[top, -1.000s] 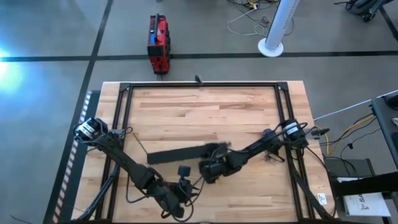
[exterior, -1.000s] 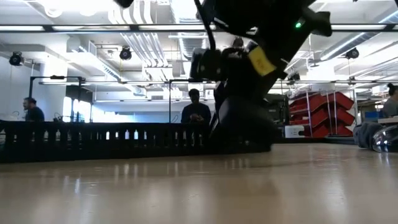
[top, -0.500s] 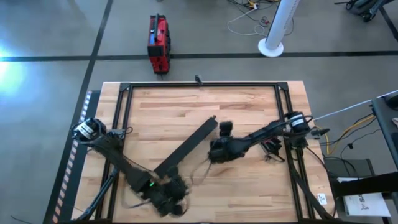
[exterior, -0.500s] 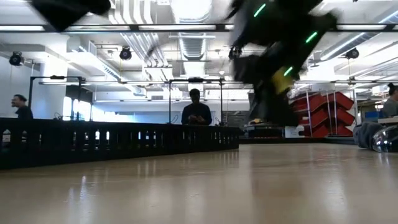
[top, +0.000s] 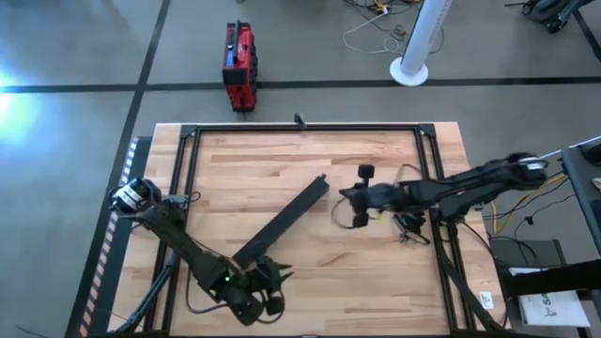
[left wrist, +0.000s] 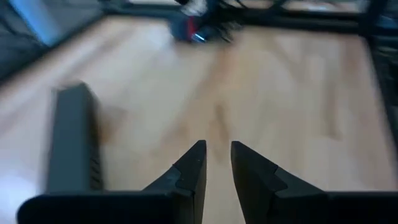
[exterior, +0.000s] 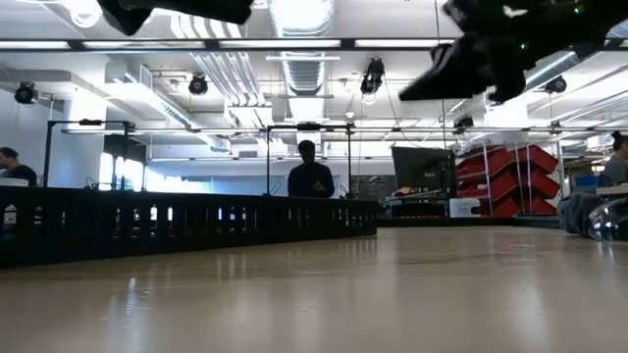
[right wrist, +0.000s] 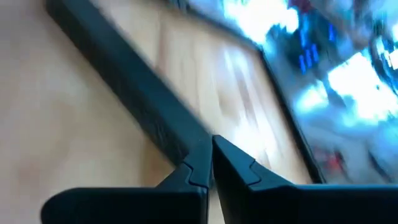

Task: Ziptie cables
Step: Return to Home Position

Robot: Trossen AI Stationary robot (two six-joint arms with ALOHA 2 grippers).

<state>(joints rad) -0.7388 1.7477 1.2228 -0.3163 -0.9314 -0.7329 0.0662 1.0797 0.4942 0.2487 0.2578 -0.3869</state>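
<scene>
On the wooden worktop (top: 282, 155), a long black slotted bar (top: 282, 223) lies on a diagonal, one end toward the middle, the other toward the near left. Cables: visible in the high view, looping around both grippers and lying near the right frame rail.

Left end effector (top: 272, 286) is raised at the near edge, just beside the bar's near end. Left wrist view shows its fingers (left wrist: 193, 168) slightly spread with a narrow gap, nothing between them, bare wood ahead and the bar off to one side.

Right end effector (top: 349, 199) hangs over the worktop right of centre, apart from the bar's far end, with its arm stretched in from the right side. Its fingers (right wrist: 202, 165) are pressed together and empty, and the bar runs across the wood beyond them.

Small tangle of dark wire (top: 410, 228) rests by the right frame rail, under the right arm.

Low view: the bar runs along the left, both arms are up out of contact, and a person (exterior: 310, 176) stands in the room behind. A red case (top: 238, 66) is on the floor past the worktop.
</scene>
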